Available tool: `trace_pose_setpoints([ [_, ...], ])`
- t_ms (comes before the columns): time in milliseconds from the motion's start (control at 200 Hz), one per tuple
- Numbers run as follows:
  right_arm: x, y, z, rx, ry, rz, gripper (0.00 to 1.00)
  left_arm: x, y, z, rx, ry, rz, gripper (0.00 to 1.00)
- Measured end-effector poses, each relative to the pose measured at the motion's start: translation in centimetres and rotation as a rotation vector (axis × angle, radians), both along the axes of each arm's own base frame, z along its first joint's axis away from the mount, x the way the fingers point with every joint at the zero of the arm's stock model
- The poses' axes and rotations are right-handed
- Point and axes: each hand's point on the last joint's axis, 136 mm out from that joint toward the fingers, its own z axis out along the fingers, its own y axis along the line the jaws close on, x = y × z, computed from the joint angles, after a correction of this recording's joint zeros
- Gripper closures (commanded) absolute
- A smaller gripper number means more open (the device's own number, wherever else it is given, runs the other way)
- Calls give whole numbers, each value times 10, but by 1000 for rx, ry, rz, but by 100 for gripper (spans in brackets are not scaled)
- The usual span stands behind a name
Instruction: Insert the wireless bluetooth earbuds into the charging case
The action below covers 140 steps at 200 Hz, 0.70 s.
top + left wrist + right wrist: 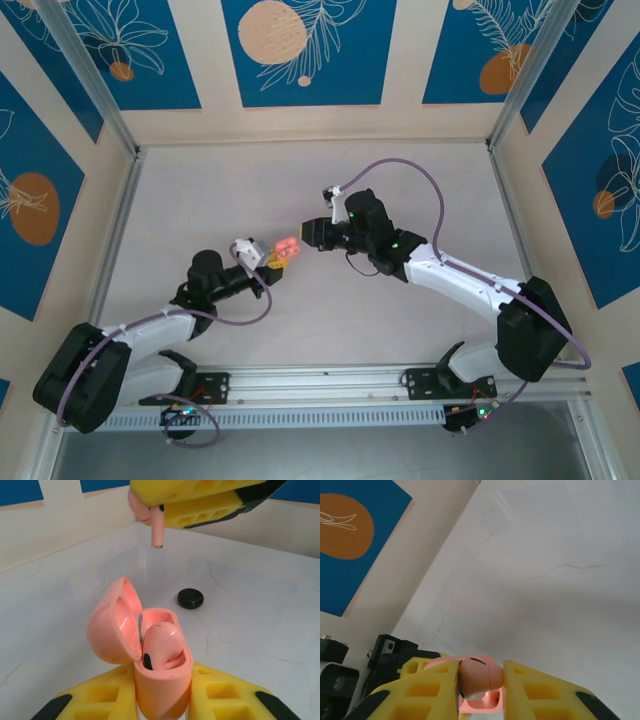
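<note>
My left gripper is shut on a salmon-pink charging case, held upright with its lid swung open to the left. One pink earbud sits in the case. Directly above, the yellow fingers of my right gripper are shut on a second pink earbud, whose stem hangs down a short way above the open case. In the right wrist view that earbud is pinched in my right gripper, with the case just beneath. From above, the left gripper and right gripper meet mid-table at the case.
A small glossy black rounded object lies on the white table beyond the case. Patterned blue and cream walls and metal posts close in the table on three sides.
</note>
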Motion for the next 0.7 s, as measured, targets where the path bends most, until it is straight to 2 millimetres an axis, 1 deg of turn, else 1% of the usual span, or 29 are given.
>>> trace_pose_setpoints([
  [155,-2,11,-13,-5,20,32,74,0,1,9,-12,-24,6,76],
  [285,-3,15,-22,-15,38,42,74,0,3,13,-16,-38,21,76],
  [590,-6,19,-21,-10,34,54,74,1,8,20,-19,-50,50,76],
  [700,-8,21,-24,-14,39,61,74,1,9,20,-21,-50,56,76],
])
